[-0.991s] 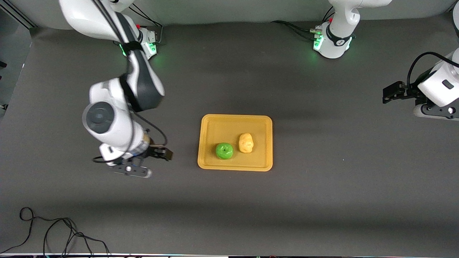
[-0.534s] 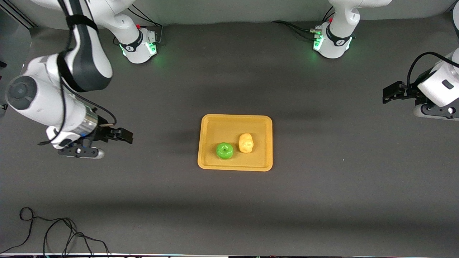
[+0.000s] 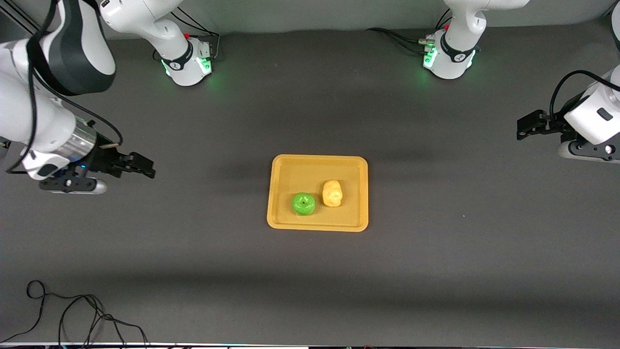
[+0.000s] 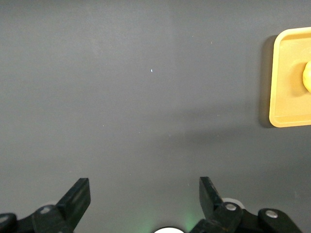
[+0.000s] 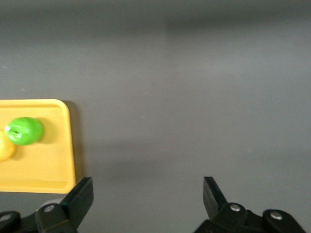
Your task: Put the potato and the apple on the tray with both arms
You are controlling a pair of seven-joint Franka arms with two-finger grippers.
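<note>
Now the glossy round green apple (image 3: 303, 203) and knobbly yellow-tan potato (image 3: 332, 193) are sitting side by side on the flat, rounded-corner orange-yellow tray (image 3: 290, 169), apple toward the right arm's end. Right gripper (image 3: 138, 166) is hanging over matte dark table (image 3: 436, 271), fingers spread, gripping nothing. Left gripper (image 3: 528, 125) is waiting over its own end, fingers spread, gripping nothing.
</note>
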